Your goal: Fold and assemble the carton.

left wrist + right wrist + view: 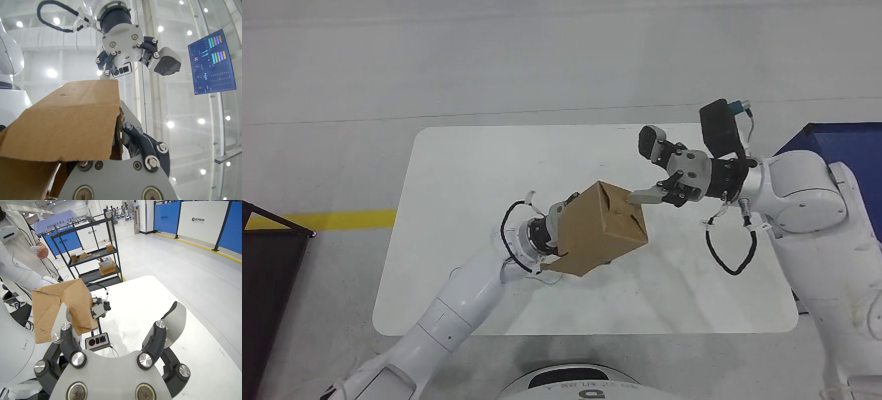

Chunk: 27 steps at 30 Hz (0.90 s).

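Nearest to the robot, the left gripper point(560, 232) has its jaws closed on a side wall of the carton point(604, 225). In the left wrist view one finger point(130, 121) lies against the torn edge of that wall, and the other finger is hidden behind the cardboard. The carton is brown and is held in the air over the middle of the white table point(472, 200), tilted, with one corner pointing up. Its end with the folded flaps faces the other arm.

Just beyond the carton is the right gripper point(647, 170), with its jaws wide apart. Its lower finger point(642, 194) touches the upper edge of the carton at the flap end, while the other finger point(650, 143) with the dark pad is free and well apart from the cardboard.

Farther away, on the floor beside the table, there is a yellow line point(342, 218). In the right wrist view a black shelf rack point(94, 256) with several small cartons stands behind the table, and blue and white panels point(166, 217) close the hall behind it. The left wrist view shows a dark screen point(211, 62) high on the wall
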Available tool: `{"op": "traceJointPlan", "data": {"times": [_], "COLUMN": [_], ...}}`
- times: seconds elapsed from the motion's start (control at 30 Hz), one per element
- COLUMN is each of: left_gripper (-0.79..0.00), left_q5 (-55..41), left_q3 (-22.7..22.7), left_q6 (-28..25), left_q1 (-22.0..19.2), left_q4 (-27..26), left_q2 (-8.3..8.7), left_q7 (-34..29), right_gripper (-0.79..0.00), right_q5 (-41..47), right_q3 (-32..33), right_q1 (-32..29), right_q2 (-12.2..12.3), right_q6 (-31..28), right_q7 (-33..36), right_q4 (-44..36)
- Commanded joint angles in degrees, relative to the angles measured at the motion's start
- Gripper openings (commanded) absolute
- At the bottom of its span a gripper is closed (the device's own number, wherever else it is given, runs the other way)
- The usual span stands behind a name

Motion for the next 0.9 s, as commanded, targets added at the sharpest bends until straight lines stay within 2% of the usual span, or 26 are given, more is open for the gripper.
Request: {"op": "traceJointPlan", "data": {"times": [0.0, 0.17, 0.33, 0.47, 0.6, 0.67, 0.73, 0.8, 0.87], "left_gripper": [-0.785, -0.785, -0.785, -0.785, -0.785, -0.785, -0.785, -0.785, -0.785], "left_q5": [1.31, 4.8, 11.91, 27.6, 45.95, 54.07, 63.4, 72.95, 83.24], "left_q3": [-0.33, -2.29, -6.23, -11.16, -13.72, -13.18, -10.82, -6.84, -2.14], "left_q6": [-0.14, -0.69, -1.26, -0.26, 4.42, 6.06, 6.77, 6.24, 3.11], "left_q1": [-0.22, -0.45, -0.89, -3.88, -7.73, -9.9, -12.48, -15.43, -18.77], "left_q4": [0.26, 0.3, 0.12, -0.84, -4.01, -6.06, -8.15, -9.51, -10.2], "left_q2": [-0.05, 0.23, 1.4, 3.54, 5.87, 6.77, 7.59, 8.39, 9.18], "left_q7": [-0.24, -0.69, 2.73, 10.21, 15.33, 14.9, 13.49, 9.45, 4.41], "right_gripper": [0.0, 0.0, 0.0, 0.0, 0.0, 0.0, 0.0, 0.0, 0.0], "right_q5": [-0.64, -1.12, -1.89, -2.55, -3.34, -3.39, -3.54, -3.79, -3.78], "right_q3": [-0.11, -1.27, 2.94, 8.75, 13.66, 15.86, 17.71, 19.32, 20.84], "right_q1": [0.15, 0.92, -0.22, -4.65, -9.99, -12.75, -15.58, -18.27, -20.98], "right_q2": [0.08, 0.22, 0.44, 0.78, 1.11, 1.17, 1.17, 1.16, 1.09], "right_q6": [0.47, 1.16, 1.93, 1.54, 1.78, 1.82, 1.98, 2.07, 2.11], "right_q7": [0.3, 1.62, -4.02, -9.08, -11.06, -12.39, -13.55, -14.42, -15.55], "right_q4": [-0.14, -0.52, -0.18, -0.97, -2.53, -3.5, -4.45, -5.4, -6.17]}}
